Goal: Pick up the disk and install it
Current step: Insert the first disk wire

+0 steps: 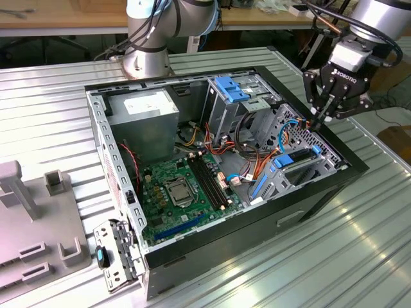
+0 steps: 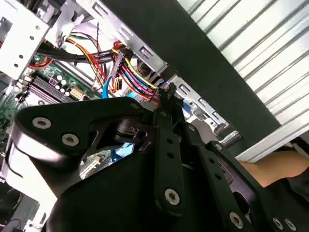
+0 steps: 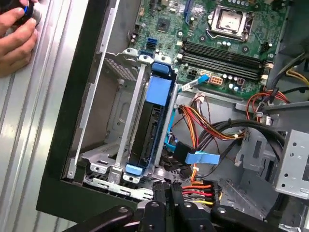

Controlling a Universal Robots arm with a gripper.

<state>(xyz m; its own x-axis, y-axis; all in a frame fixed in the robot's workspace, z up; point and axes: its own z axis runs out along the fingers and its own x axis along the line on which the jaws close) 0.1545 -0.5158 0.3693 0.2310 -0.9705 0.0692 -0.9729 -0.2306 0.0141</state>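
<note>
I work in a lab workshop: an opened computer case [image 1: 257, 186] lies on a ribbed metal tabletop [image 1: 334, 256], wooden workbenches [image 1: 64, 16] behind.

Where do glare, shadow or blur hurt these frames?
Exterior view: bright streaks of glare on the ribbed metal table; case interior evenly lit. Second wrist view: the gripper is a dark, close mass and a hand is blurred. First wrist view: the disk sits partly in bay shadow.

Tool [image 1: 319, 120] fingers together, pointing down
</note>
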